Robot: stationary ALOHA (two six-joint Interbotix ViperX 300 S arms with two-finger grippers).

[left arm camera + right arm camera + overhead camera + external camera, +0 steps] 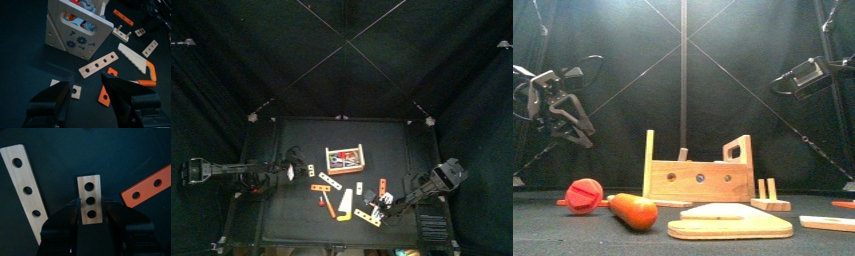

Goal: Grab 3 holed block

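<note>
Item: short pale wooden block with three holes in a row [89, 199], lying flat on the black table [305, 140] near its front right corner. The right gripper [90, 220] stands over it, its two black jaws set one on each long side of the block's lower end and closed against its edges; the block lies on the table. Beside it in the right wrist view: a longer pale wooden strip with four holes [25, 183], apart from the block on one side, and an orange strip with holes [148, 187] lying aslant on the other side, touching neither. Left gripper [90, 97]: raised above the table on the left side, jaws apart, holding nothing. Under its wrist camera: a pale wooden strip with four holes [99, 64], a wooden saw with an orange handle [139, 64], a small orange strip [104, 95], and a small pale oblong piece with two holes [75, 91]. Upright wooden toolbox [700, 170] with gear marks on its wall, standing mid-table and holding red and other parts. Front of table, front view: orange rounded wooden piece [633, 210] next to a red disc-shaped part [584, 194], and a flat pale wooden board [730, 222]. Right arm [432, 185] reaches in from the right toward the front edge.
</note>
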